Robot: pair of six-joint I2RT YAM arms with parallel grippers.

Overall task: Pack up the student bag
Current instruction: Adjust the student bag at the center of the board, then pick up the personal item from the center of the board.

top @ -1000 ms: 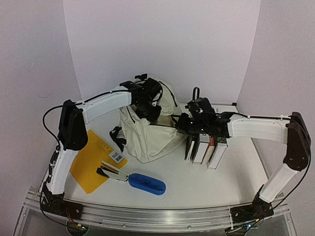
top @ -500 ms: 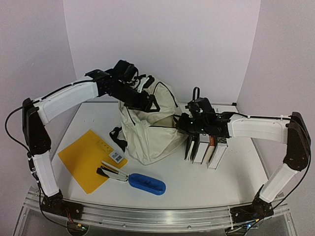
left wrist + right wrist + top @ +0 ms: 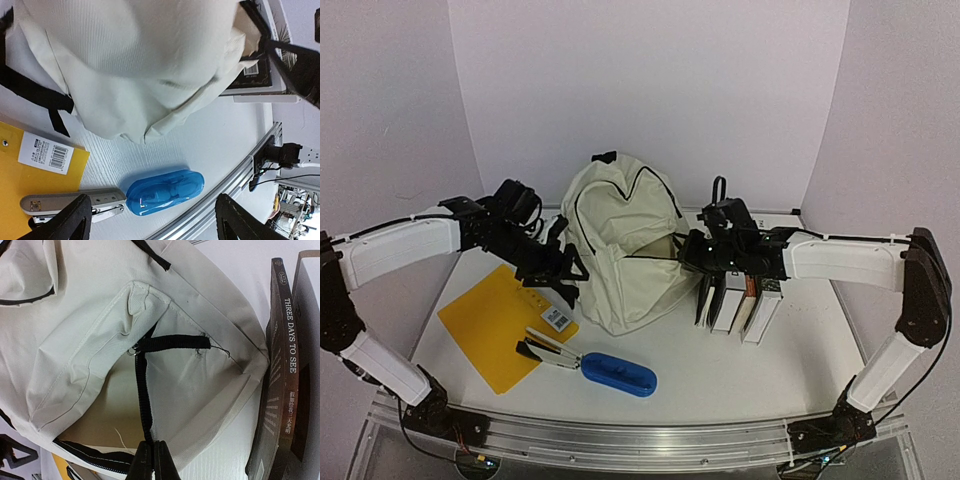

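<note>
1. Right gripper (image 3: 688,252) (image 3: 151,461): jaws pressed together, clamped on the black zipper strip (image 3: 144,405) at the right side of the student bag (image 3: 620,250). The fabric there is drawn taut toward the pinch.
2. Left gripper (image 3: 558,272) (image 3: 152,220): jaws wide apart with nothing between them. It hangs over the table (image 3: 740,375) just left of the bag, above the far edge of the yellow folder (image 3: 490,330).
3. Student bag: slumped at mid-table toward the back, between the two grippers. Black straps (image 3: 35,95) trail from its left side onto the table.
4. Containers:
   - In the right wrist view, a bag pocket gapes beside the zipper and shows pale lining. I cannot tell what lies deeper inside.
   - The blue case (image 3: 618,373) (image 3: 165,190) is closed. Its lid is translucent and the shapes within are too dim to name.
5. Books (image 3: 735,305): a row standing on edge just right of the bag.
   - The right arm covers their tops in the overhead view.
   - One spine (image 3: 277,365) reads "THREE DAYS TO SEE".
   - The frame edge cuts off the others.
6. Stapler (image 3: 545,352) (image 3: 75,202): lies on the folder's near corner, its tip just beside the case's left end. A barcode label (image 3: 47,152) sits on the folder near the straps.
7. Edges:
   - Bare table shows between the case and the books, and in front of the books.
   - A metal rail (image 3: 620,440) runs along the near edge.
   - White walls close off the back and both sides.
</note>
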